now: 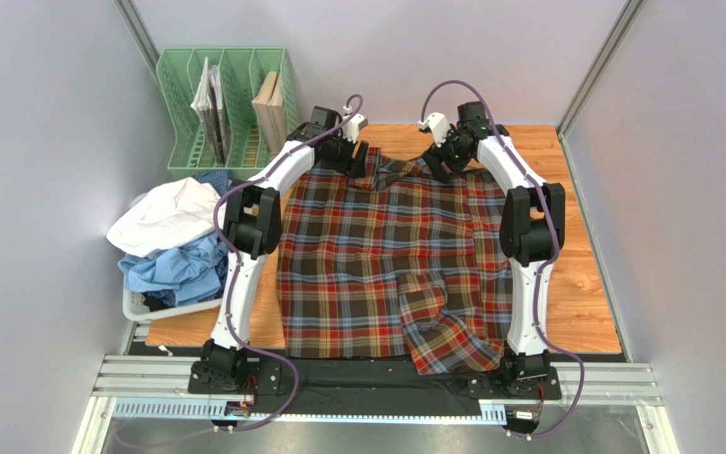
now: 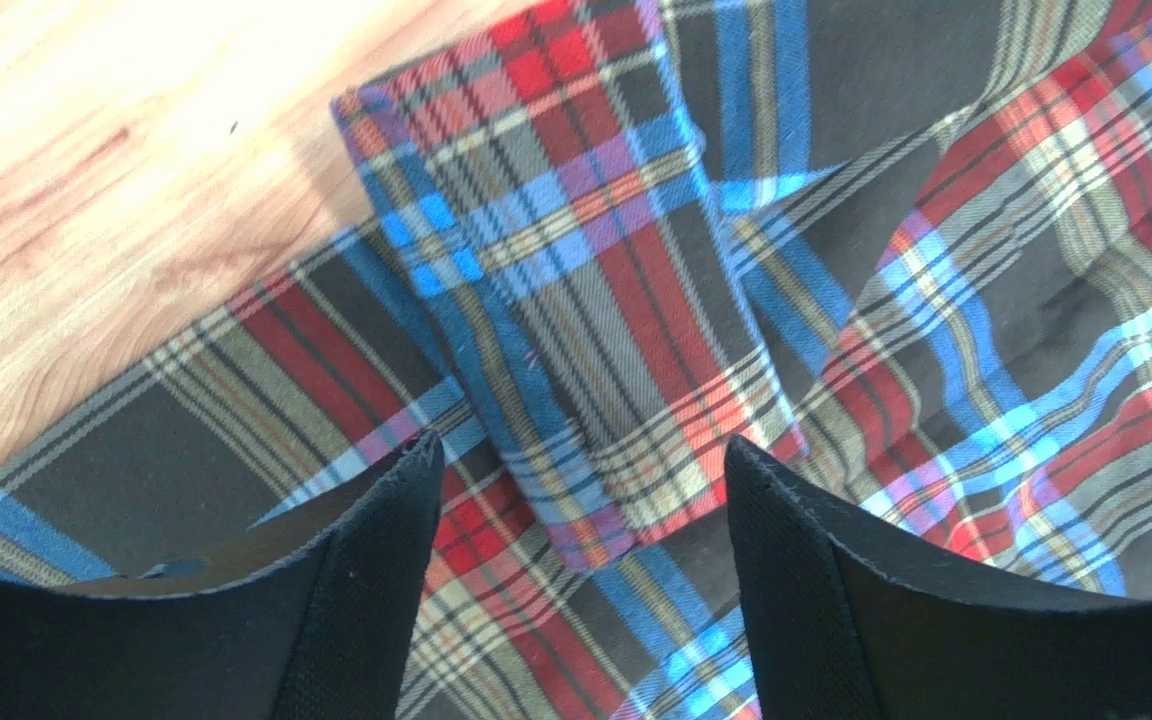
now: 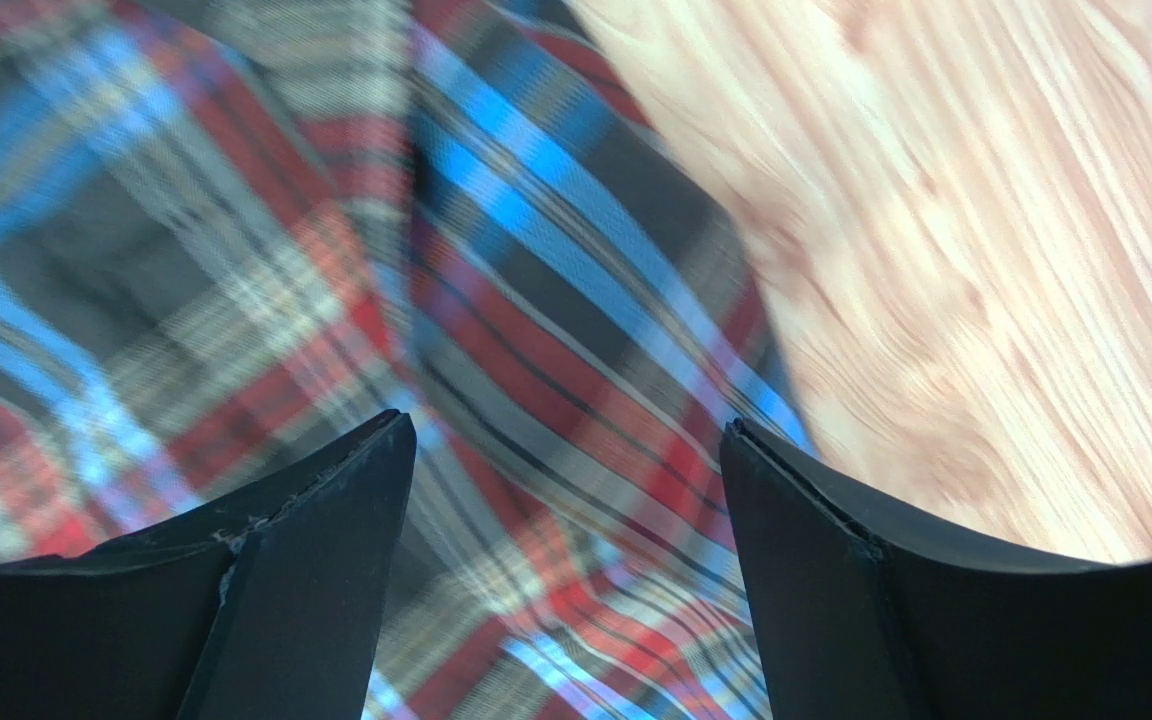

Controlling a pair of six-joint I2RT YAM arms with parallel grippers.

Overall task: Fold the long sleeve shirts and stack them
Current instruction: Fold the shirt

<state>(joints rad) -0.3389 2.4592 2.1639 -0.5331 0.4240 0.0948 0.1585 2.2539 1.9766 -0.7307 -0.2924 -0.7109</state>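
Both jaws wide open above tartan shirt [image 1: 386,255]

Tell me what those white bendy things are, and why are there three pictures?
They are two robot arms, built here to fold shirts. The big picture looks down from above. The other two come from little cameras on each wrist, so you see the black fingers up close. A checked shirt lies spread on the wooden table. The left gripper and the right gripper are over its far end, both open, holding nothing. A white shirt and a blue shirt wait piled on the left, near a green rack.
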